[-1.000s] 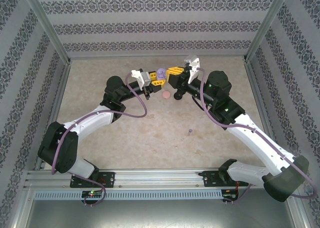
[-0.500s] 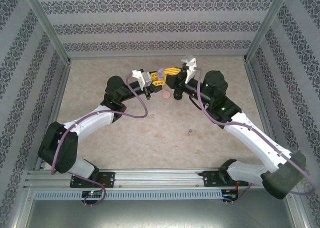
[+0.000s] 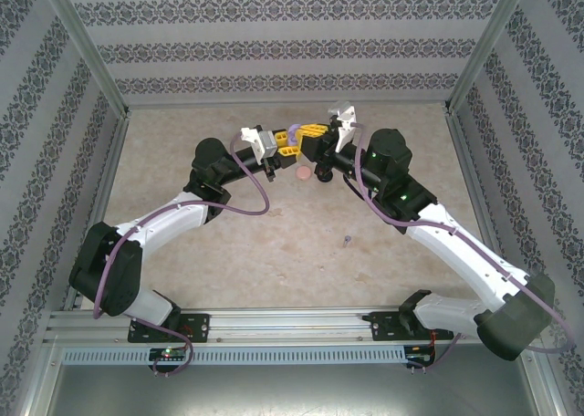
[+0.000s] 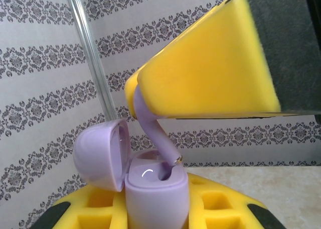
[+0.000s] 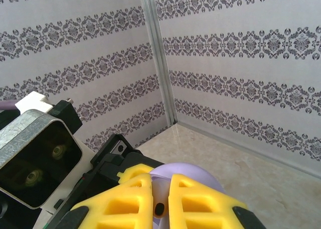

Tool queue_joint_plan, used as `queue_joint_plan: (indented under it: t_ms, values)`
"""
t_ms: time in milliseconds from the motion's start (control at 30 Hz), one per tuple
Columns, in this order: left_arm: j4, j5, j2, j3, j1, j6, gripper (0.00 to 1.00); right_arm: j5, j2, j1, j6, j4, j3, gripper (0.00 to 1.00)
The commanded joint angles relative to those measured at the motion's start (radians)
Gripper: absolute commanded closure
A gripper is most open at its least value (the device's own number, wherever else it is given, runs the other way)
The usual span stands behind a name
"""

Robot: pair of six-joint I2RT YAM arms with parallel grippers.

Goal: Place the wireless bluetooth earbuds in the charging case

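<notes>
My left gripper [image 4: 158, 211] is shut on a purple charging case [image 4: 158, 199], held upright with its lid [image 4: 100, 156] swung open to the left. My right gripper [image 5: 160, 201] is shut on a purple earbud [image 4: 155, 133], and its stem tip sits at the mouth of the case's right socket. In the top view both grippers meet above the far middle of the table, left gripper [image 3: 286, 143] and right gripper [image 3: 313, 132], with the case [image 3: 294, 128] between them. A second purple earbud [image 3: 348, 241] lies on the table.
A round pink case [image 3: 303, 172] and a black case [image 3: 324, 173] sit on the table just in front of the grippers. Patterned walls and metal corner posts [image 5: 159, 58] enclose the table's far edge and sides.
My right gripper has shifted left, bringing the purple earbud over the open case. The left gripper has stayed still with the case.
</notes>
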Motion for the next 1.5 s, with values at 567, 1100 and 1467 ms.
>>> queue_joint_plan:
  t_ms: [567, 1100, 1467]
  values:
    - [0.111, -0.066, -0.001, 0.033, -0.01, -0.066, 1.0, 0.02, -0.02, 0.045, -0.068, -0.028, -0.067, 0.93]
    - [0.092, -0.083, 0.028, 0.039, -0.011, -0.093, 1.0, 0.18, -0.028, 0.081, -0.047, -0.075, -0.028, 0.51]
    - [0.142, -0.08, 0.084, 0.012, -0.023, -0.125, 1.0, 0.209, -0.13, 0.039, 0.106, -0.144, 0.056, 0.25]
